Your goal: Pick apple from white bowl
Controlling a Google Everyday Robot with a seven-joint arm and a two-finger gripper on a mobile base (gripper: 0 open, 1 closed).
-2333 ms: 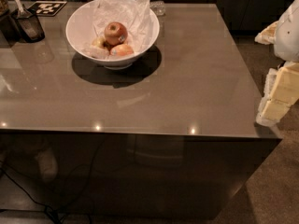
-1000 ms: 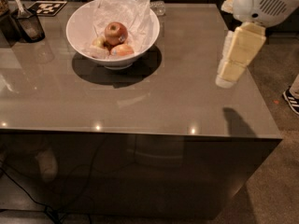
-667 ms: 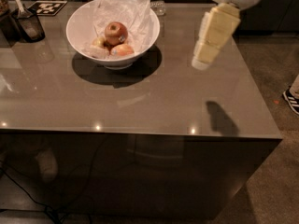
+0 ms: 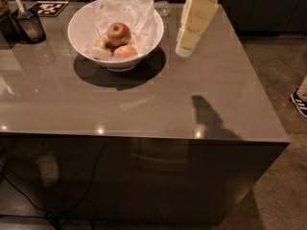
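Observation:
The white bowl (image 4: 84,42) stands on the grey table at the back left, lined with crinkled clear plastic. The deep red-brown apple (image 4: 119,34) with a pale sticker lies on top in the bowl. Paler apples (image 4: 125,51) lie beside and under it. My gripper (image 4: 184,48), cream-coloured, hangs above the table just right of the bowl's rim, pointing down and left.
A small dark cup with a utensil (image 4: 28,24) stands at the far left. A black-and-white marker card (image 4: 49,8) lies at the back left. The table's right edge (image 4: 261,87) drops to the floor, where a shoe (image 4: 301,102) shows.
My gripper has moved left across the table from the right edge and now hangs close to the bowl's right side. The bowl and apples have not moved.

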